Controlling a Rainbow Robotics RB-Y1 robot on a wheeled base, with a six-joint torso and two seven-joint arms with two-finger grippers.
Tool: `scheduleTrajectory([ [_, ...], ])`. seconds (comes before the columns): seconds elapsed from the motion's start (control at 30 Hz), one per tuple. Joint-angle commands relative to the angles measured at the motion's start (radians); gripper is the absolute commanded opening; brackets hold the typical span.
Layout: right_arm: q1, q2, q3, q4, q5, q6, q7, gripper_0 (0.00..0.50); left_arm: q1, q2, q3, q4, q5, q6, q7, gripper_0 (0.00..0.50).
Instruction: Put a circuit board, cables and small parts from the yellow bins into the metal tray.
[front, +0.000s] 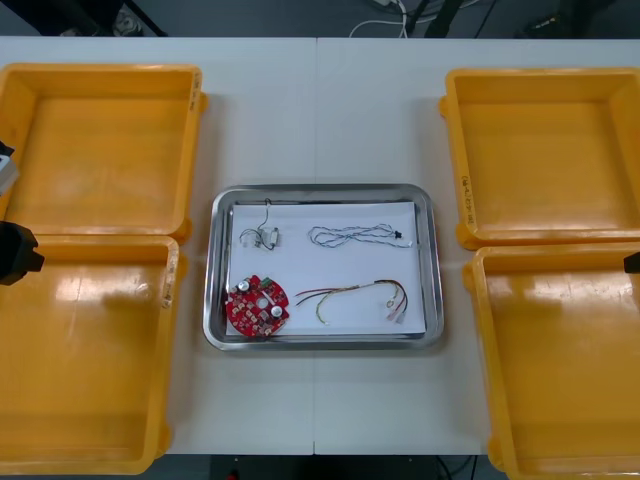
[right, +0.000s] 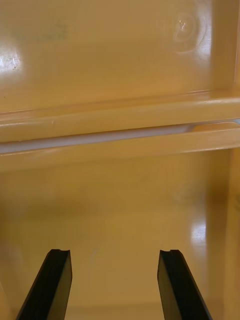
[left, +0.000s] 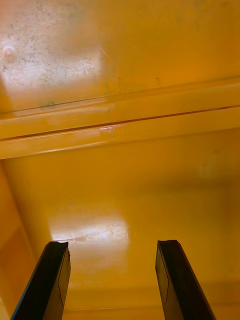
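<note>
Red circuit board inside metal tray

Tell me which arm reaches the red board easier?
Probably left. The red circuit board lies in the metal tray's left near corner, on the left gripper's side; the right gripper hangs over a right-hand yellow bin.

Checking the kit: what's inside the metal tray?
The metal tray holds a red circuit board, twisted blue and white cable, red and yellow cable, small metal parts. Under the board is hidden.

Bins are yellow, tray white inside, circuit board red, with blue-white cable and red-yellow cable.
</note>
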Motion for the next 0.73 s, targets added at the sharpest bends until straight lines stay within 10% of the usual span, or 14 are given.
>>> scheduleTrajectory([
  [0.03, -0.015, 0.002, -0.019, -0.014, 0.006, 0.001, -0.009, 0.500, 0.016, 0.041, 0.040, -0.032, 0.019, 0.006, -0.040, 0.500],
  [0.73, -0.015, 0.002, -0.019, -0.014, 0.006, 0.001, -0.009, 0.500, 0.016, 0.041, 0.066, -0.032, 0.053, 0.006, -0.042, 0.500],
])
